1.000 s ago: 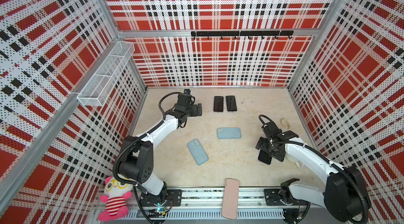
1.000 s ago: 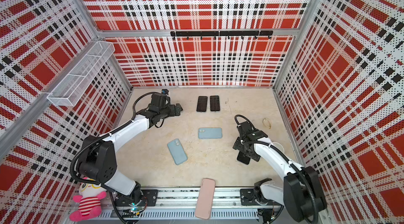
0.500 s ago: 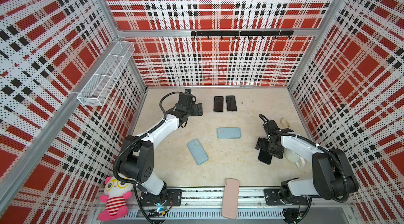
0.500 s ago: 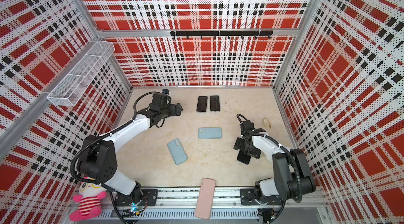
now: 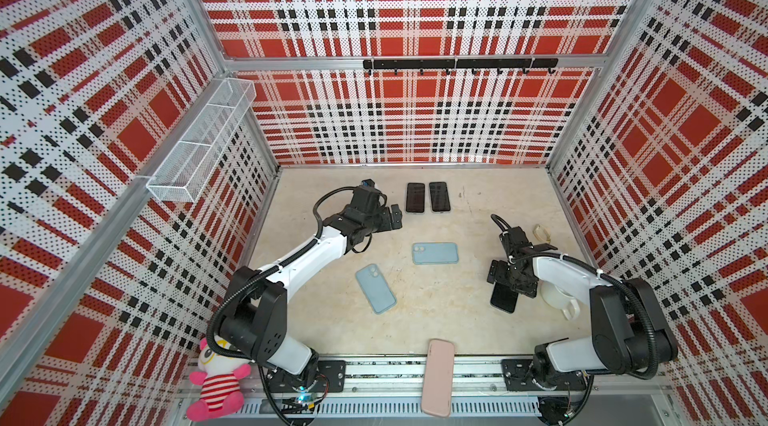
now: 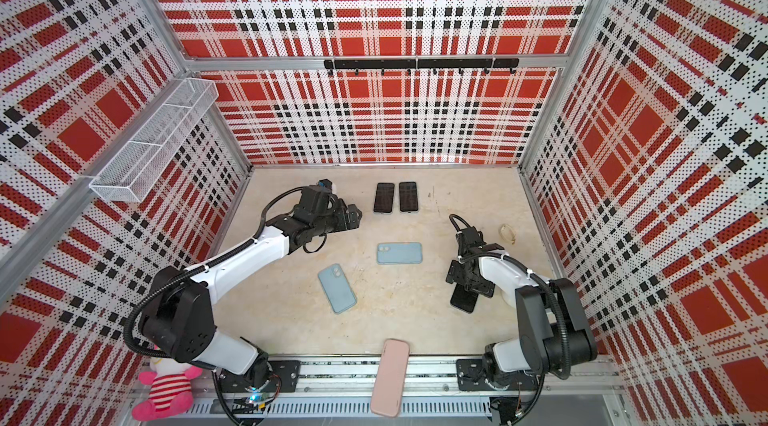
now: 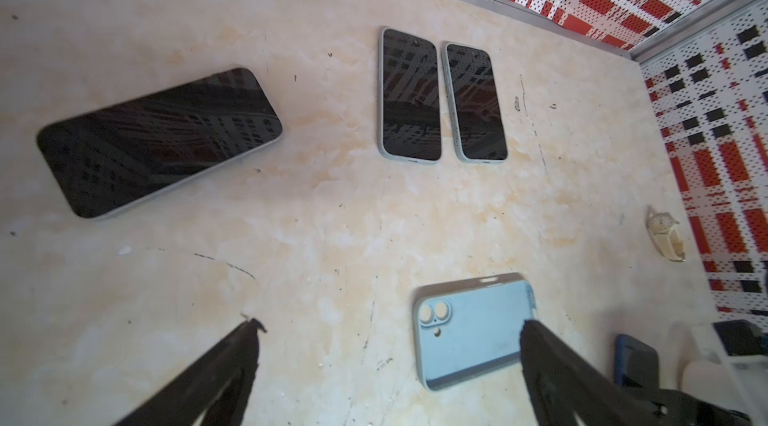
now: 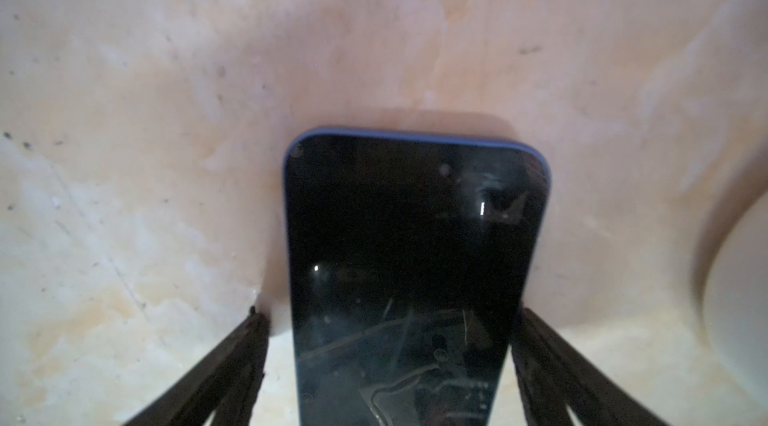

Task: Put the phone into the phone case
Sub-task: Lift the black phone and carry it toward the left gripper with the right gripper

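Four phones counted. Black-screened phone A and black-screened phone B lay side by side, screens up, at the rear middle of the beige marbled table. An angled black-screened phone showed only in the left wrist view, flat, well apart from that pair. The task's dark phone with a blue rim lay flat, screen up, on the table's right side, apart from the loose cases.

Three cases. A level light-blue phone case sat mid-table and a slanted light-blue phone case sat nearer the front, both open insides up with camera cut-outs showing. A pink phone case lay across the front metal rail.

Two claws. The right claw stood wide, straddling the dark phone's end, with one finger just beside its edge and a gap at the other. The left claw was wide and empty above the table, near phone A.

One each: pink plush toy, white wire basket on the left wall, black hook rail on the rear wall, small beige object near the right wall.

The table was scuffed and speckled. The walls were perforated panels in red, black and white plaid, framed in aluminium.
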